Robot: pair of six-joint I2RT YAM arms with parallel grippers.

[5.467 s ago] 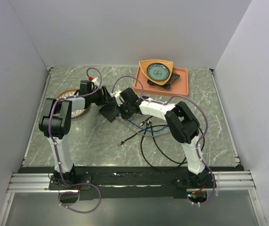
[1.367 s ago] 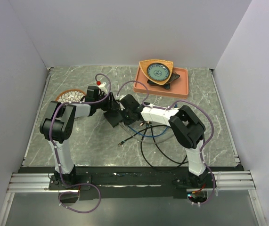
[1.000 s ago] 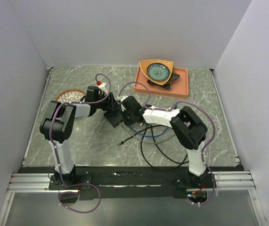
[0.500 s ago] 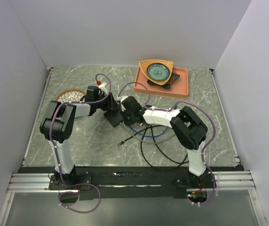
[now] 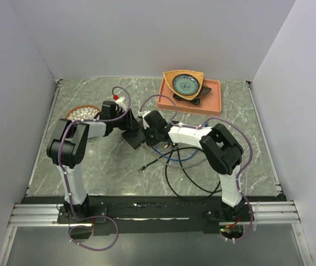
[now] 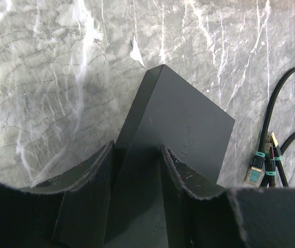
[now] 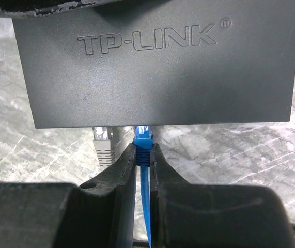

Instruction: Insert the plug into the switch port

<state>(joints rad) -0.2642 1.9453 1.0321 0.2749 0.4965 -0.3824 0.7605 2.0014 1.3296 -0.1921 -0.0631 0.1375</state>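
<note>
The switch (image 7: 157,67) is a flat matte-black box marked TP-LINK, lying mid-table (image 5: 134,139). My left gripper (image 6: 137,155) is shut on one end of it (image 6: 173,119), one finger on either side. In the right wrist view, my right gripper (image 7: 143,150) is shut on the blue plug (image 7: 143,135). The plug's tip meets the box's near edge. The switch port itself is hidden under that edge. A grey plug (image 7: 102,142) sits in the same edge just left of the blue one. Seen from above, both grippers (image 5: 125,126) (image 5: 146,133) meet at the box.
An orange tray (image 5: 213,102) holding a patterned bowl (image 5: 185,84) stands at the back right. A round woven dish (image 5: 83,113) lies at the left. Black cable loops (image 5: 180,166) and loose plugs (image 6: 255,165) spread to the right of the box.
The right gripper has edged slightly to the right and toward the front with the blue plug. The left jaws have closed a little tighter on the box; the box has shifted a little the same way.
</note>
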